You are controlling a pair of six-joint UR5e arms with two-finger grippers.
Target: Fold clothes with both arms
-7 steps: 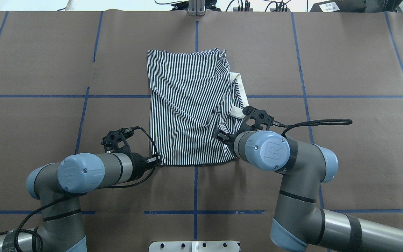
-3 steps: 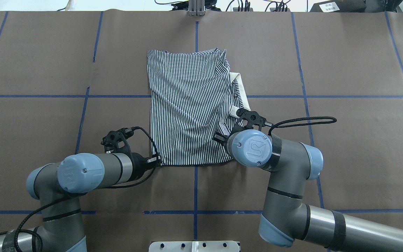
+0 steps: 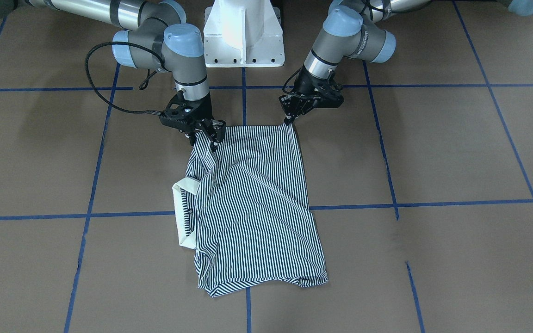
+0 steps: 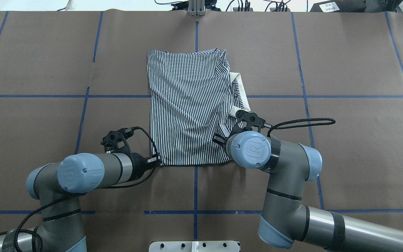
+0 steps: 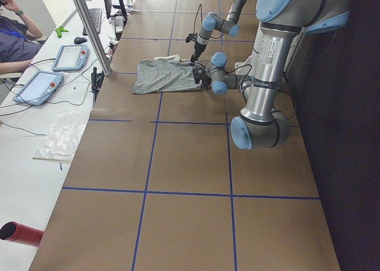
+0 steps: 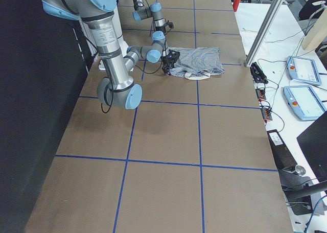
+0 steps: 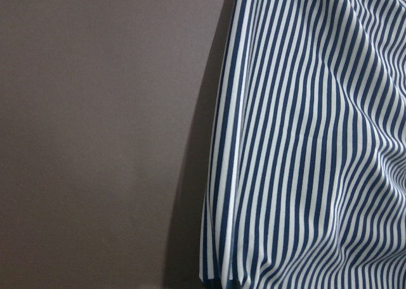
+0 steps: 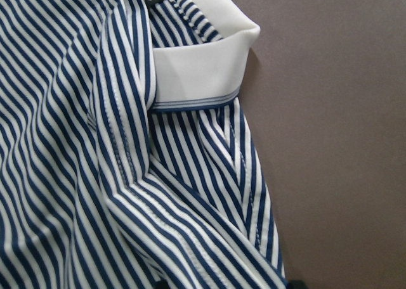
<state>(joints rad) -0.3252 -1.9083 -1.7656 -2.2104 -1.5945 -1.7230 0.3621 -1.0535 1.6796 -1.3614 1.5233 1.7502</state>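
**Two near corners, one level lift**

Front-facing view: the polo shirt (image 3: pixel 252 199) lay mid-bench (image 3: pixel 433 162), folded into a narrow panel, its cream collar (image 3: pixel 182 212) jutting out at one side. The left hand (image 3: pixel 288 121) had its fingers drawn to a point on one robot-side corner, apparently pinching it. The right hand (image 3: pixel 213 138) sat on the other corner; it was still open; whether it had started to close could not be told.

Overhead view: both hands stood at the shirt's edge nearest the robot. The coming fold probably wanted both corners firmly held, raised together and carried level toward the far edge, so the thin knit would not skew or drag.

Left wrist view: fine navy-and-white stripes rippled softly, and a clean edge shadowed the matte brown surface.

Right wrist view: the collar was a smooth, stiffer band with thin stripe trim, set over limp, creased fabric with stitched seams.
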